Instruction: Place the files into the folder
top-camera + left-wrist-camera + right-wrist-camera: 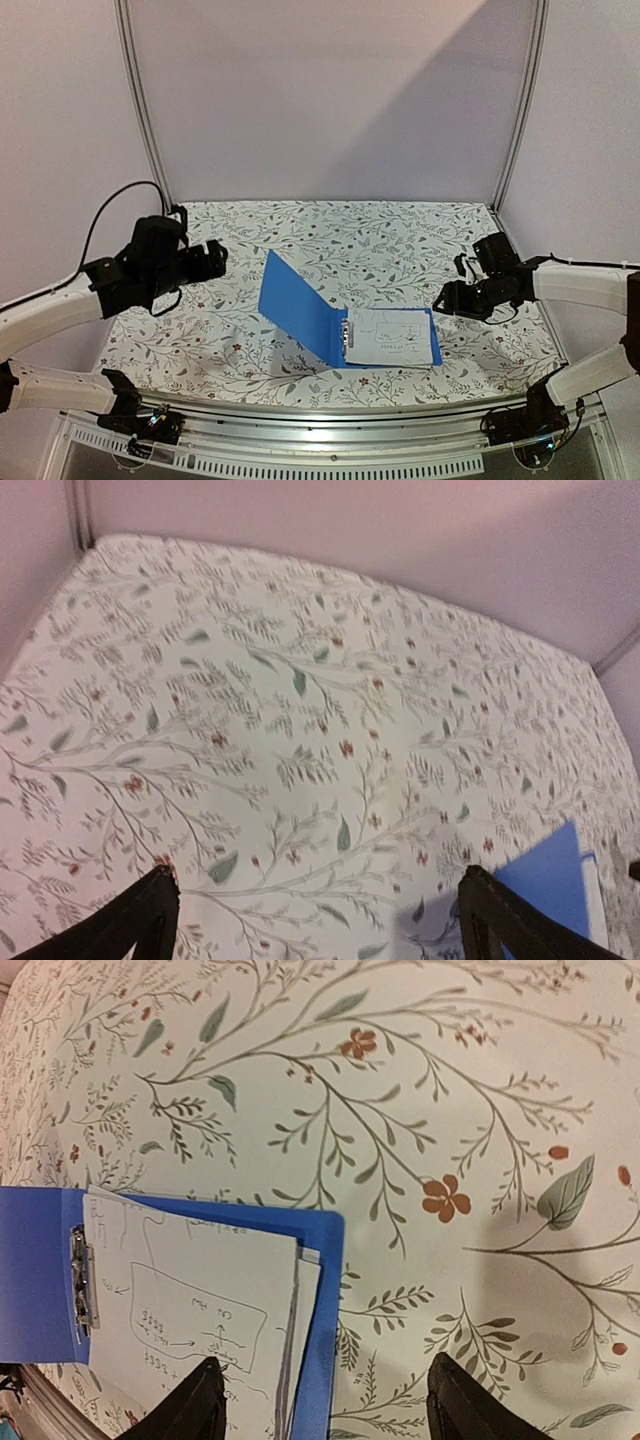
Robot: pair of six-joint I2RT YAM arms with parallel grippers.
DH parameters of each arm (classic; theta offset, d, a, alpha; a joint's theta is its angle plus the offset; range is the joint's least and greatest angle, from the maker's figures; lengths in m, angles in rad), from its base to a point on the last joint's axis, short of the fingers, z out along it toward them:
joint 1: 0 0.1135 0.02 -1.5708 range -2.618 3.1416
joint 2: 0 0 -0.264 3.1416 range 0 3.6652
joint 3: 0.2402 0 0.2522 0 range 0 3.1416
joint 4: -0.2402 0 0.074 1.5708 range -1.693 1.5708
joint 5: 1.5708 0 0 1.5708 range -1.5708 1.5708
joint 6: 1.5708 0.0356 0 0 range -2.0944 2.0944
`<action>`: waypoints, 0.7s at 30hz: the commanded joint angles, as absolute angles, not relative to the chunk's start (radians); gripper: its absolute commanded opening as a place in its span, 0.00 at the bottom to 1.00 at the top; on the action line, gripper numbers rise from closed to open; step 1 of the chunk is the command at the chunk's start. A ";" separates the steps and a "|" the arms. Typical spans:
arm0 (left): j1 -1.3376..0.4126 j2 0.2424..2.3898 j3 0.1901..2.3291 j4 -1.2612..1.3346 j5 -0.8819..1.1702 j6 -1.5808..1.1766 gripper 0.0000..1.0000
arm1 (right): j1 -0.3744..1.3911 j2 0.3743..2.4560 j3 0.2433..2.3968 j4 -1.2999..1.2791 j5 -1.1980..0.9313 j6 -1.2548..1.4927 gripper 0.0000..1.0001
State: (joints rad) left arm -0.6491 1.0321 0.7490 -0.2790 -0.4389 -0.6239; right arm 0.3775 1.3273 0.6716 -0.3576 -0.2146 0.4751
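Note:
The blue folder lies open in the middle of the table, its left cover tilted up. The files, white sheets with black marks, lie on its right half beside the metal rings. In the right wrist view the files sit inside the folder. My right gripper is open and empty, just right of the folder's right edge; in its own view the right gripper straddles that edge. My left gripper is open and empty, left of the folder, above bare cloth; a blue corner of the folder shows in its view.
A floral tablecloth covers the table. Plain walls and two metal posts enclose the back and sides. A metal rail runs along the near edge.

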 commanded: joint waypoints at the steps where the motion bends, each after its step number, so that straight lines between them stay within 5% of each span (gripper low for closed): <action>1: -0.636 0.959 0.634 -0.117 -0.097 -0.679 0.98 | 0.370 1.402 0.648 -0.317 -0.244 0.506 0.68; 5: -0.635 0.971 0.581 -0.158 -0.108 -0.690 0.96 | 0.367 1.439 0.637 -0.291 -0.244 0.512 0.68; 11: -0.667 1.114 0.539 0.092 0.176 -0.665 0.94 | 0.368 1.494 0.632 -0.266 -0.335 0.544 0.69; 21: -0.810 1.332 0.665 0.202 0.209 -0.646 0.89 | 0.438 1.575 0.494 0.012 -0.579 0.749 0.69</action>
State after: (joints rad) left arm -0.7479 1.2716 0.5907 0.1150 0.1608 -0.6689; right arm 0.3737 1.5059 0.5812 -0.0586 -0.4747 0.6113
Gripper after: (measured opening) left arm 0.917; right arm 0.687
